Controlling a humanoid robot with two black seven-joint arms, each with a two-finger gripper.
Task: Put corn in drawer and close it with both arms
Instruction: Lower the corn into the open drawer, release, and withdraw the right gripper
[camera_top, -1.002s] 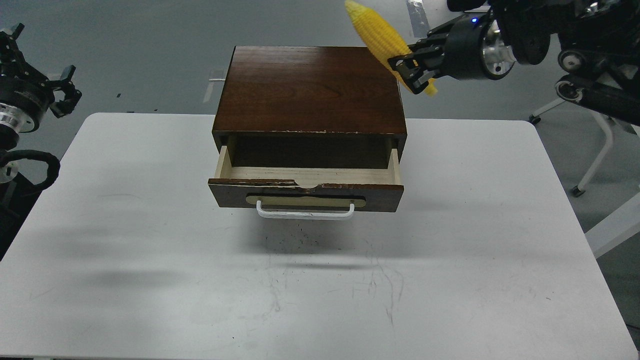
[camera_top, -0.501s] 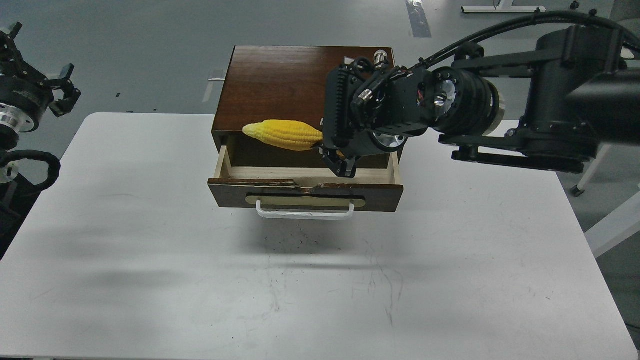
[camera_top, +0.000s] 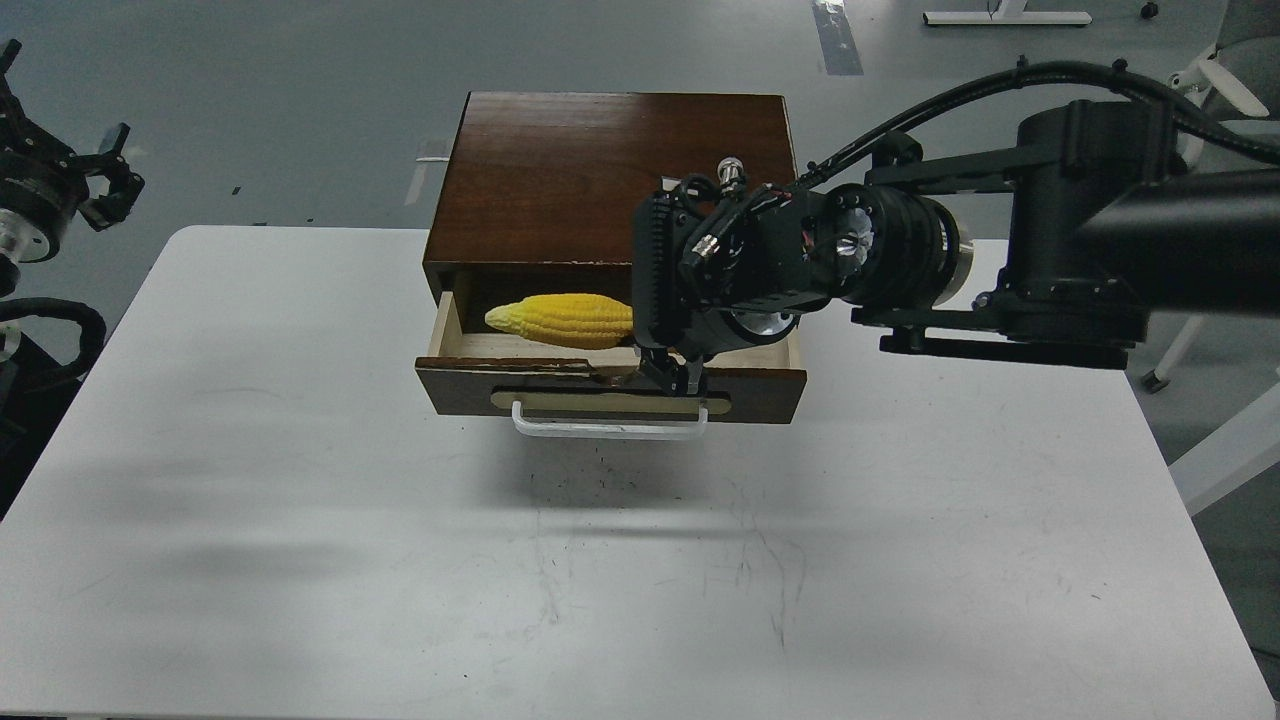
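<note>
Now right gripper clamps corn inside open drawer — left gripper (far off) spread open

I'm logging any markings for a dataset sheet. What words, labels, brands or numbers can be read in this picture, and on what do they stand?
None can be read.
The drawer front, its white handle and the corn carry no text.
The right gripper housing shows no legible marking; it is dark.
The left gripper is too small to show any.
The table bears only scuffs.
</note>
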